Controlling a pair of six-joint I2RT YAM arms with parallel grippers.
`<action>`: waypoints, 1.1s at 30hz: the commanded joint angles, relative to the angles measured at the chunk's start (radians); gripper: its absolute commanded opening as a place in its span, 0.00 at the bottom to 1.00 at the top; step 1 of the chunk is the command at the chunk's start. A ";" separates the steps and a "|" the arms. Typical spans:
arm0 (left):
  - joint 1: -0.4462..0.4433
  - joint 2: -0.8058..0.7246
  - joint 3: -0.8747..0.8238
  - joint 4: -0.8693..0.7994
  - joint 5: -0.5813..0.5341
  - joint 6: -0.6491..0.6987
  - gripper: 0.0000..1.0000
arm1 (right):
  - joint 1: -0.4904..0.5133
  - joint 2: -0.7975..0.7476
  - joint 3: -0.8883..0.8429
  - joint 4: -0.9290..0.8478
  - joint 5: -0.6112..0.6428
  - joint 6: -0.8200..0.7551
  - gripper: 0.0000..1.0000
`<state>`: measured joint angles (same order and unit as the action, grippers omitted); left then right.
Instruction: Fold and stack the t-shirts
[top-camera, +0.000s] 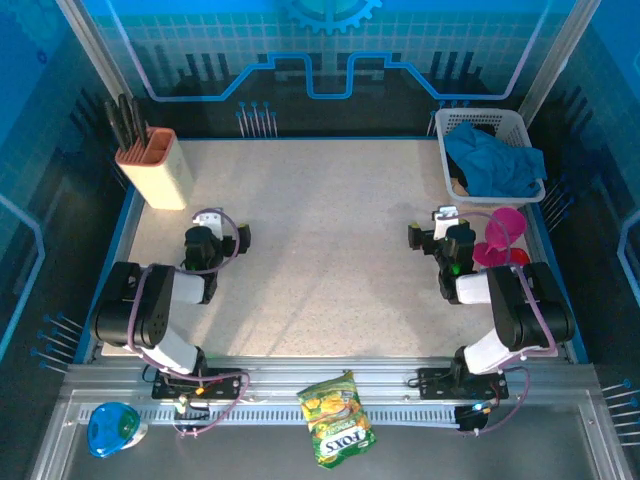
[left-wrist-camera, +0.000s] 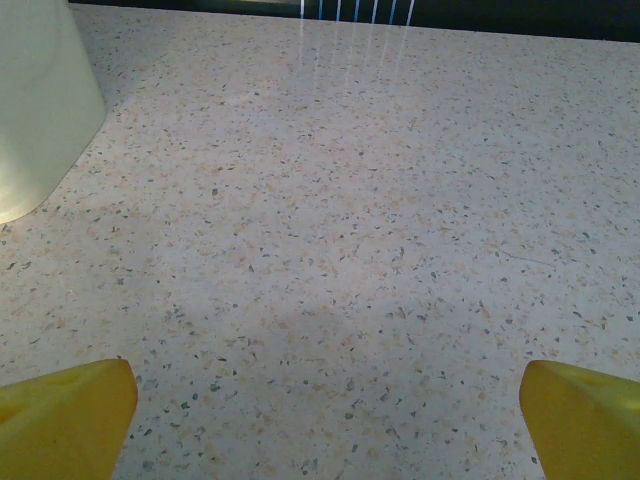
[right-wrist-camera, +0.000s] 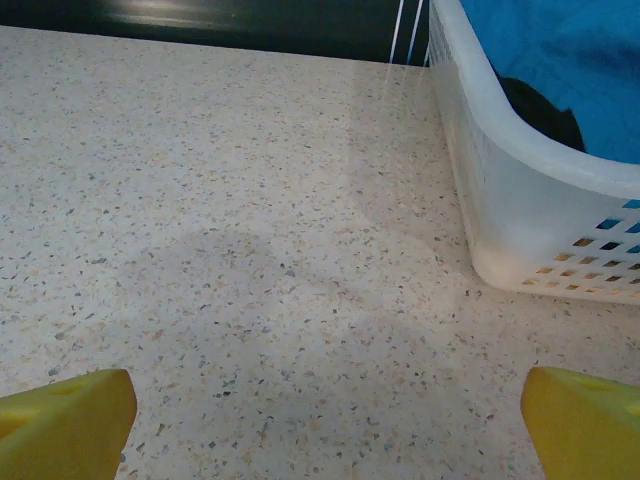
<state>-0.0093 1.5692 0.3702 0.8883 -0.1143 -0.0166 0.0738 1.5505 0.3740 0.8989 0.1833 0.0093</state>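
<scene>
1. We count two grippers. The left gripper (top-camera: 217, 233) hovers over the left part of the table (top-camera: 330, 270); in its wrist view the two yellow fingers (left-wrist-camera: 70, 415) stand spread wide at the bottom corners, with nothing but bare speckled surface between them.
2. The right gripper (top-camera: 442, 232) sits over the right part of the table. Its two yellow fingers (right-wrist-camera: 585, 425) are likewise spread far apart and hold nothing.
3. We count two t-shirts, both in one white basket (top-camera: 445, 150) at the far right corner of the table. The teal-blue t-shirt (top-camera: 495, 162) lies crumpled on top. The black t-shirt (right-wrist-camera: 545, 112) shows in the right wrist view as a dark patch inside the basket wall, under the teal one.
4. The basket lies just ahead and to the right of the right gripper, apart from it.
5. One beige knife block (top-camera: 155, 170) stands at the far left corner. It holds several dark handles, though we cannot count them surely. Its pale side (left-wrist-camera: 40, 100) shows at the upper left of the left wrist view.
6. Pink cups (top-camera: 503, 232) rest just right of the right gripper. We make out two, though they overlap.
7. One green and yellow snack bag (top-camera: 338, 415) lies on the metal rail between the arm bases.
8. One small blue object (top-camera: 112, 427) sits at the near left corner.
</scene>
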 joint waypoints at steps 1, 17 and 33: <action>-0.001 -0.018 0.015 0.027 0.013 0.014 0.99 | 0.011 -0.006 0.013 0.021 0.005 -0.002 1.00; -0.001 -0.018 0.015 0.027 0.013 0.016 0.99 | 0.005 -0.006 0.017 0.014 -0.004 0.002 1.00; -0.001 -0.018 0.016 0.027 0.014 0.014 0.99 | -0.005 -0.007 0.025 -0.007 -0.116 -0.027 1.00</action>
<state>-0.0093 1.5692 0.3706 0.8883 -0.1143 -0.0166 0.0727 1.5505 0.3759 0.8913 0.1143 -0.0006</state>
